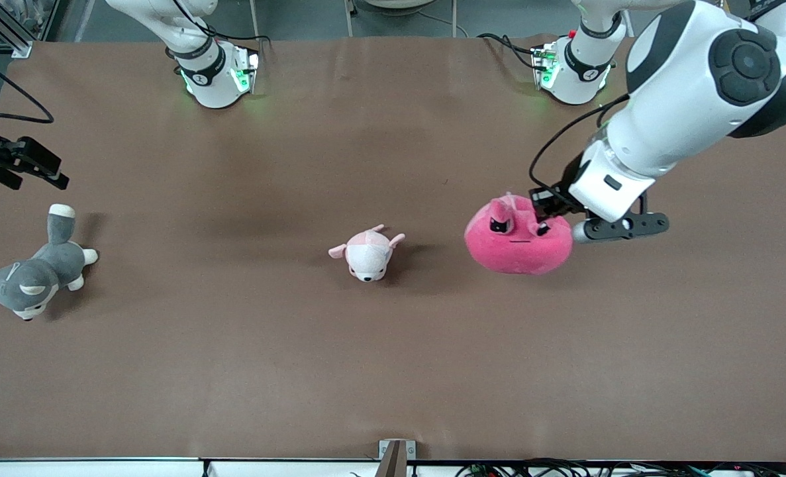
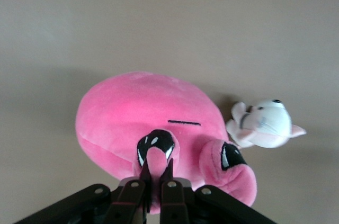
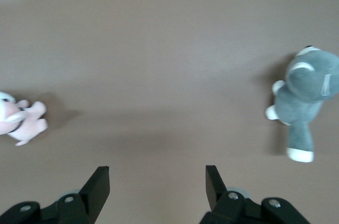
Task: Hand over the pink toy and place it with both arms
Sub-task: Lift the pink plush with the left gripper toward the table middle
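The hot-pink round plush toy [image 1: 517, 242] is toward the left arm's end of the brown table. My left gripper [image 1: 542, 221] is over it and shut on one of its ears. In the left wrist view the two fingers [image 2: 157, 168] pinch the ear, with the pink toy's body [image 2: 137, 113] just past them. The toy hangs well above the table. My right gripper [image 1: 45, 167] moves open and empty over the right arm's end of the table; its jaws stand wide apart in the right wrist view [image 3: 157, 173].
A small pale pink-and-white plush animal [image 1: 367, 254] lies mid-table beside the pink toy, and shows in the left wrist view [image 2: 265, 126] and the right wrist view [image 3: 21, 121]. A grey-and-white plush husky [image 1: 32, 275] lies at the right arm's end, below the right gripper [image 3: 304, 94].
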Robot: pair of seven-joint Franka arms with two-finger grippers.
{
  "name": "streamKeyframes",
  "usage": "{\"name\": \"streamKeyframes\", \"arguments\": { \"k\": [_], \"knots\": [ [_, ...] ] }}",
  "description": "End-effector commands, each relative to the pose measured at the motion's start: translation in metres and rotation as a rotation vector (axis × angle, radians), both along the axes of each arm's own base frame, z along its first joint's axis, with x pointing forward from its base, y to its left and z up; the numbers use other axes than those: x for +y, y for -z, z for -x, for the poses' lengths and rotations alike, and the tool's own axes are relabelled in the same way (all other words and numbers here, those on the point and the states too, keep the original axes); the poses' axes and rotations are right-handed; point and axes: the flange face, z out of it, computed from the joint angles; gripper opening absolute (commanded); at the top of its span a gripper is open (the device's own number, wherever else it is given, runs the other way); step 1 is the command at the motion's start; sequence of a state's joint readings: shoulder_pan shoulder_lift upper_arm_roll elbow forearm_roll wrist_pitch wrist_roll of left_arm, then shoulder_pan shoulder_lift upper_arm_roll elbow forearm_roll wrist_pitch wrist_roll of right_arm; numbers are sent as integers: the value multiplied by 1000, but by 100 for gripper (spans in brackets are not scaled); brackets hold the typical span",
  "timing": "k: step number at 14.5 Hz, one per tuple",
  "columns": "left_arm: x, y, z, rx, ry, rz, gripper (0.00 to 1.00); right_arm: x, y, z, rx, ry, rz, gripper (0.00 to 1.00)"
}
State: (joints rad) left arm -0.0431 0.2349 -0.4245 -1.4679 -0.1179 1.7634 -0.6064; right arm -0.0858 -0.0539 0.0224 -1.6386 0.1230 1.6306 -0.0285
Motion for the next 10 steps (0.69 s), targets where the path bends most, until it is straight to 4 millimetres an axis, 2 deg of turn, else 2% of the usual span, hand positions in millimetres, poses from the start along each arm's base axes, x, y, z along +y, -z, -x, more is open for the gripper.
{"name": "streamKeyframes", "arguments": {
  "k": [1, 3, 6, 8, 10],
  "knots": [
    [-41, -18, 14, 22, -34, 37, 0, 16, 6, 3, 36, 7, -178, 78],
    [-78, -22, 30, 54, -120, 45, 0, 31, 12, -2, 50, -5, -267, 78],
    [-130, -21, 53, 78, -135, 62, 0, 75, 20, -10, 63, -58, -367, 73],
    [-160, -21, 69, 108, -198, 69, 0, 104, 21, -12, 69, -87, -444, 73],
    [-180, -23, 78, 114, -219, 91, 0, 133, 28, -13, 90, -121, -495, 73]
  ]
}}
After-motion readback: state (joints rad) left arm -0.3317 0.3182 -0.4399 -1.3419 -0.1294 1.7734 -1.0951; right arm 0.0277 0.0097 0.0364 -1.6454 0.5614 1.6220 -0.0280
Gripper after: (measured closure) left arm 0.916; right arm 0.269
